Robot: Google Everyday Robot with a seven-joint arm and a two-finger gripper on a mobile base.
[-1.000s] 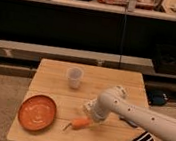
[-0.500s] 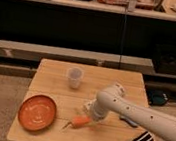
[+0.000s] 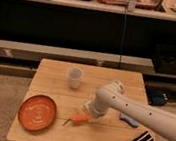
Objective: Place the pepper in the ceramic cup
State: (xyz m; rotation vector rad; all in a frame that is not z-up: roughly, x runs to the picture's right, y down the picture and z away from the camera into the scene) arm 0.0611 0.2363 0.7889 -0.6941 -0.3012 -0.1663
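Camera view: claw (image 3: 86, 115) clamped on the pepper (image 3: 79, 118), low over the counter (image 3: 115, 79).
The claw's fingers are together on the fat end of the orange pepper, just right of the orange plate (image 3: 38, 112). The pale cup (image 3: 74, 77) stands apart, farther back on the wood.

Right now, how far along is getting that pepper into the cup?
Grasp looks done: the gripper is shut on the pepper, low over the wooden table. In hand: the lift. Left: carry it to the ceramic cup farther back and release inside.
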